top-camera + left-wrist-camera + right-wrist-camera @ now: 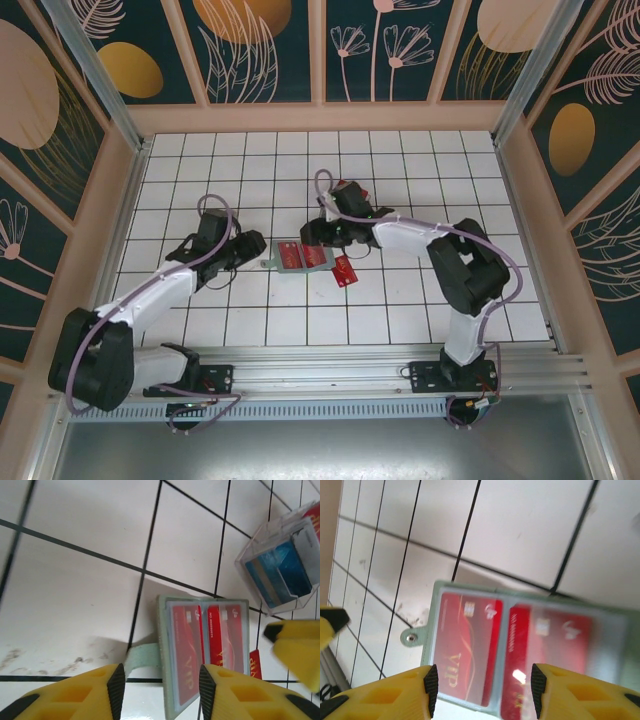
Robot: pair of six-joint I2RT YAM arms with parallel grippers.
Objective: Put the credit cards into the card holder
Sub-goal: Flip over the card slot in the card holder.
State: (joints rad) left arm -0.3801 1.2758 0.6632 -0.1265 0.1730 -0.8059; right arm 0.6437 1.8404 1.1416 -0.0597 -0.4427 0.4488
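Observation:
The grey-green card holder (300,256) lies open on the tiled table with a red credit card in each clear pocket (465,645) (550,665). Another red card (346,270) lies loose just right of it, its corner visible in the left wrist view (256,664). My left gripper (243,256) is open at the holder's left side; the holder's edge (163,650) and snap tab (142,660) lie between its fingers (160,685). My right gripper (322,237) hovers open over the holder (504,645), fingers spread (482,690) across the left pocket.
A small clear plastic tray (352,192) stands behind the holder, with blue cards (285,565) in it. The right gripper's yellow finger (295,650) shows close to the holder's right side. Wooden walls ring the white tiled floor (400,300).

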